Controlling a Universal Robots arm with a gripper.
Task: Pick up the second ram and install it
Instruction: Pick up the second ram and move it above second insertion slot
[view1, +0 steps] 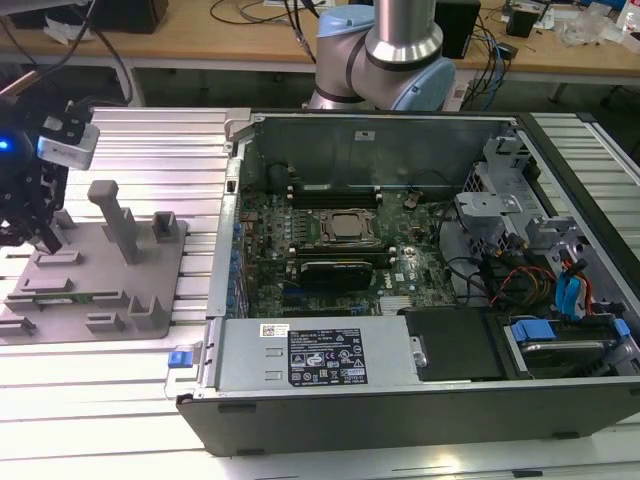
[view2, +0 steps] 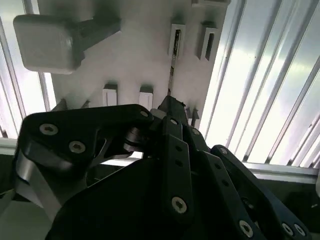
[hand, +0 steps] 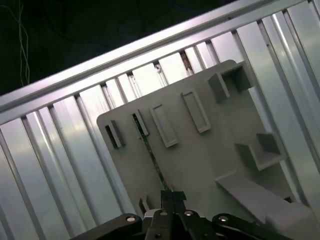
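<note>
The gripper (hand: 173, 196) stands over the grey fixture plate (view1: 100, 265) at the exterior view's left, well apart from the open computer case (view1: 400, 390) at that view's right. Its fingers are shut on nothing above the second ram (hand: 150, 150), which sits on edge in a fixture slot

Open computer case (view1: 400, 425) sits beside grey fixture plate (view1: 95, 278).

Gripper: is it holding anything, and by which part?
It is holding nothing. The gripper is above the second ram, edge-up in the grey fixture.
</note>
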